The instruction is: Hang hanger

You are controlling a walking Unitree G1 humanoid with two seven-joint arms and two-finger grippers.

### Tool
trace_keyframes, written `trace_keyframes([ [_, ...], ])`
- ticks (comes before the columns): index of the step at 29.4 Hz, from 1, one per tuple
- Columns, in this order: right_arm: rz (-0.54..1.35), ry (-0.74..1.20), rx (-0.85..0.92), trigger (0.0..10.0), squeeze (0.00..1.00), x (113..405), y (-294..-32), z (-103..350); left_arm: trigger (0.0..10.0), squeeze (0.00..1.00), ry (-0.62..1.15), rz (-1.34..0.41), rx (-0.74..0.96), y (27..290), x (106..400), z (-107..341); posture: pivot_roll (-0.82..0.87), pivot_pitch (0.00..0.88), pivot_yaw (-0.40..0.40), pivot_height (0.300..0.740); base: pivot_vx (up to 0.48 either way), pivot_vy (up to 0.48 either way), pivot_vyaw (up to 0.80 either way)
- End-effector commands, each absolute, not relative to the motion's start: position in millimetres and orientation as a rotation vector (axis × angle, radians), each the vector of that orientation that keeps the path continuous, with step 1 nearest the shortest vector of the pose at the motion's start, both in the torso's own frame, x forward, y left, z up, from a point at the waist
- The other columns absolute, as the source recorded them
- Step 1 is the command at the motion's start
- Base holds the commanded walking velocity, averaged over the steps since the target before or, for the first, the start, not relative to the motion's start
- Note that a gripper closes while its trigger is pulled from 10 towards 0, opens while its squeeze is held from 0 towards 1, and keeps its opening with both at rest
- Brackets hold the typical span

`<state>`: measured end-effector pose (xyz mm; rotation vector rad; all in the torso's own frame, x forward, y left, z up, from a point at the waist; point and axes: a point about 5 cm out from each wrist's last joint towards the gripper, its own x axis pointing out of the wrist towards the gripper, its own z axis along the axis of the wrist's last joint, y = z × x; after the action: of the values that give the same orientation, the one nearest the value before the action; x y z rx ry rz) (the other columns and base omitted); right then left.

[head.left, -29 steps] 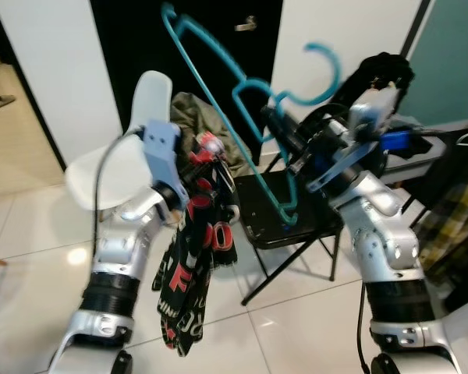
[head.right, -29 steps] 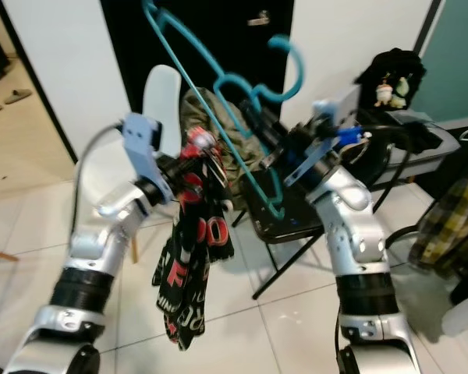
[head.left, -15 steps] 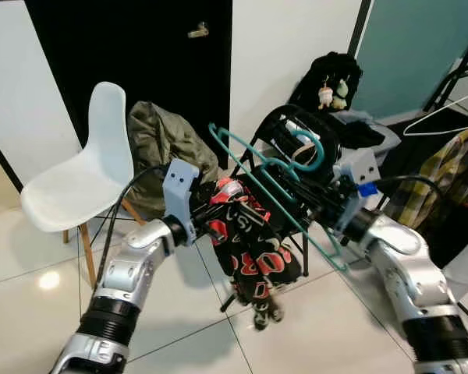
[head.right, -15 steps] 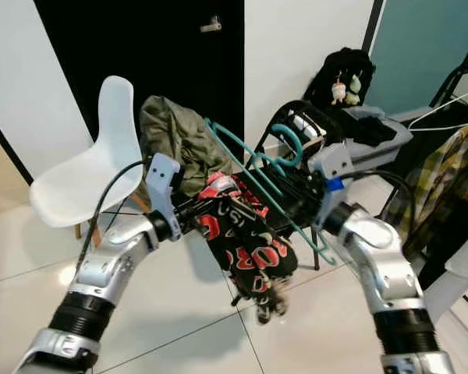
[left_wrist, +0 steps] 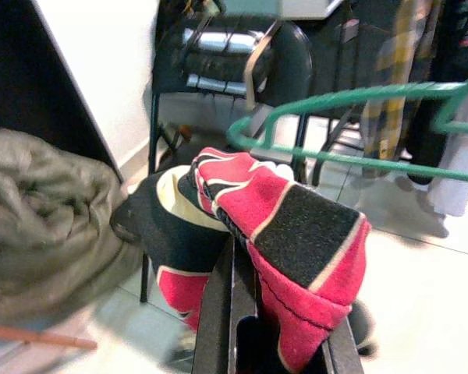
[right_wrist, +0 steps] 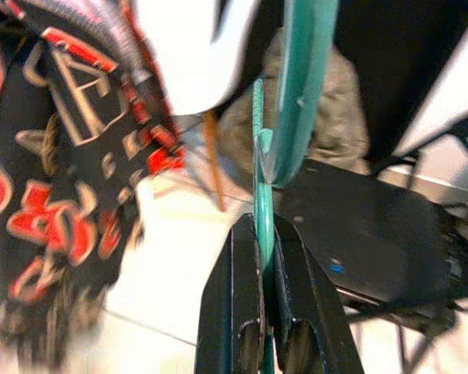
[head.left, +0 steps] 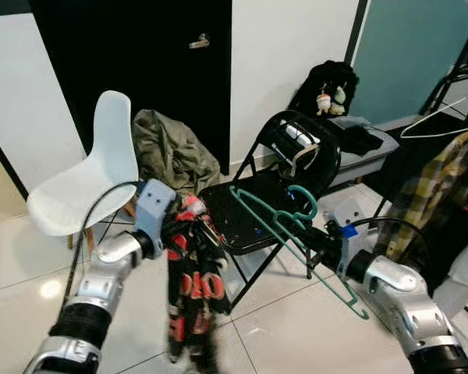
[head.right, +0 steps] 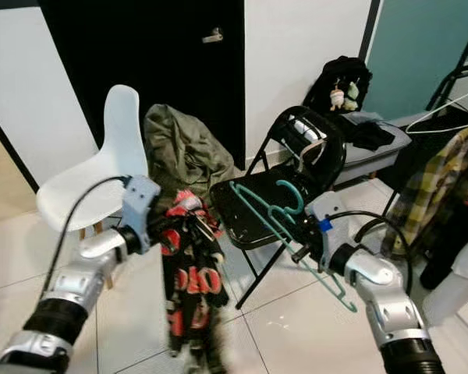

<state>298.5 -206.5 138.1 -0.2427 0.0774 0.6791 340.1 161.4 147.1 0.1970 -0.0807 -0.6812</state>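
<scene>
Right gripper [head.right: 306, 248] is holding the teal hanger [head.right: 285, 234] out in front of the robot, low and tilted, its hook end up over the seat of the black folding chair [head.right: 253, 206] and its long bar slanting down toward the floor on the robot's right. In the right wrist view the two black fingers [right_wrist: 238, 304] are pinching the hanger's thin bar between them, closed tight on it. Left gripper [head.left: 189, 226] is carrying a red, black and cream printed garment [head.left: 193, 288] that is dangling well below it toward the tiles; in the left wrist view the cloth is bunching over the fingers [left_wrist: 218, 312], which are clamping it. Hanger and garment are sitting close side by side but the cloth is not threaded on the hanger. Behind them: a white shell chair [head.right: 101, 167] on the robot's left, an olive jacket [head.right: 183, 152] heaped on the floor against the dark door [head.right: 164, 47], and off to the robot's right a plaid shirt [head.right: 437, 183] hanging on what looks like a clothes rack, with a white wire hanger [head.right: 444, 125] above it. Judging the step: transport, with both loads in hand and nothing hung yet. Next move is probably calling for a turn toward that rack on the right, then lifting the hanger so the hook clears a rail; the rail itself is too cropped to place.
</scene>
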Motion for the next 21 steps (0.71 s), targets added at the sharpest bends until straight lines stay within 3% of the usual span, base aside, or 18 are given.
trace_keyframes([
  [1,0.778,0.062,-0.227,10.0,0.00,289,-210,144,10.0,0.00,-0.192,-0.778,0.297,164,342,174,-0.03,0.000,0.025,0.740,0.000,0.000,0.00],
  [6,0.831,0.010,-0.198,10.0,0.00,281,-222,161,10.0,0.00,-0.222,-0.868,0.405,170,345,189,-0.03,0.000,0.034,0.740,0.000,0.000,0.00],
  [11,0.541,-0.206,-0.062,10.0,0.00,302,-242,197,10.0,0.00,-0.255,-0.901,0.451,174,350,207,-0.04,0.000,0.043,0.740,0.000,0.000,0.00],
  [15,0.388,-0.306,0.046,10.0,0.00,311,-242,206,10.0,0.00,-0.289,-0.906,0.452,172,351,216,-0.04,0.000,0.052,0.740,0.000,0.000,0.00],
  [21,0.395,-0.271,0.063,10.0,0.00,316,-223,197,10.0,0.00,-0.333,-0.903,0.462,173,353,226,-0.04,0.000,0.058,0.740,0.000,0.000,0.00],
])
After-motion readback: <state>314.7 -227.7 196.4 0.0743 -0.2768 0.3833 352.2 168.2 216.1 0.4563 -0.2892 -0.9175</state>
